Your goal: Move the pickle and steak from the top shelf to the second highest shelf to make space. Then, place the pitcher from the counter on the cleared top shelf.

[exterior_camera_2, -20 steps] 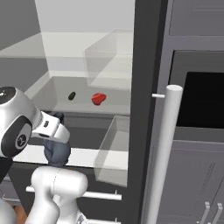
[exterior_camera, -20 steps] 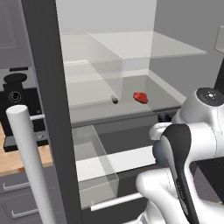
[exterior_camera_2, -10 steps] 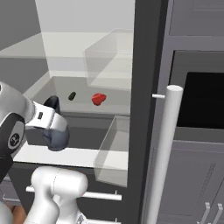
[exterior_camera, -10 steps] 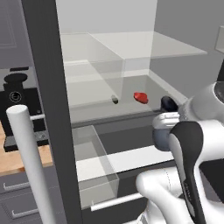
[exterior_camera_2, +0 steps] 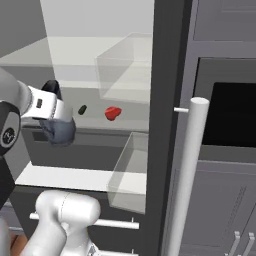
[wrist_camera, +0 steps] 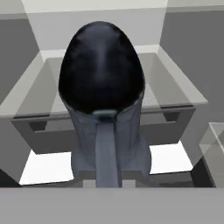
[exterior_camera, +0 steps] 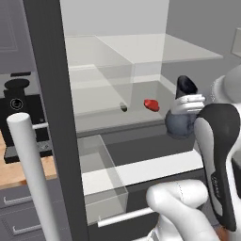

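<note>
Carrying the small dark blue-grey bulbous pitcher (exterior_camera: pixel 181 126) higher and nearer the open fridge than a second ago, with the white arm's two-finger gripper (exterior_camera: pixel 184 107) clamped on its upper part and the jug hanging clear of any surface. Hovering below and in front of the pale translucent glass-like top shelf (exterior_camera: pixel 141 49), not yet up to its level. Leaving the small flat bright-red steak (exterior_camera: pixel 151 104) and the tiny dark olive-green stubby pickle (exterior_camera: pixel 124 107) lying near each other on the next panel beneath the top shelf, so the clearing step is looking done. Risking, on a judgement, a knock of the flared rim against the front edge of the top shelf if pushing in before gaining enough height. Risking too a low entry under the top shelf, sweeping the steak or pickle aside, or the jug tipping on release.
</note>
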Motion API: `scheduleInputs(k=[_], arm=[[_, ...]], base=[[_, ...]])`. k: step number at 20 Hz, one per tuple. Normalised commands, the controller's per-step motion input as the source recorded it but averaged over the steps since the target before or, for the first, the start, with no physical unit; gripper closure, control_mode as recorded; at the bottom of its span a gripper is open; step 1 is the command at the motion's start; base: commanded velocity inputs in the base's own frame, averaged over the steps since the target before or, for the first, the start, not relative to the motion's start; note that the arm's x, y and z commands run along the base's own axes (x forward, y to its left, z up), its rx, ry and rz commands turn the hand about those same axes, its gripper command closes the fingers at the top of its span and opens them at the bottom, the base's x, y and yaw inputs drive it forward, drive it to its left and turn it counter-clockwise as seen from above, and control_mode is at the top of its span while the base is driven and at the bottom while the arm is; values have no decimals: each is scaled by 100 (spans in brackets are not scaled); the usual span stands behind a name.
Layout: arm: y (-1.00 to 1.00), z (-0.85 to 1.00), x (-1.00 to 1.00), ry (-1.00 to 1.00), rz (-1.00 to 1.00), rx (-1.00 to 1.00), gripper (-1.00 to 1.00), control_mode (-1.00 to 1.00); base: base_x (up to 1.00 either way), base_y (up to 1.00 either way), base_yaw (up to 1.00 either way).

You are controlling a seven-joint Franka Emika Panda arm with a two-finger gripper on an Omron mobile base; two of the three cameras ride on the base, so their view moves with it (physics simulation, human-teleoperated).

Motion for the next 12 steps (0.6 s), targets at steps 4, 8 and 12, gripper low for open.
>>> scheduleInputs(k=[4,8,12], arm=[[-6,36,1,-21,7,0,100,-100],[-5,26,0,-25,6,0,100,-100],[-3,46,4,-19,3,0,100,-100]], base=[[0,0,0],[0,0,0],[0,0,0]])
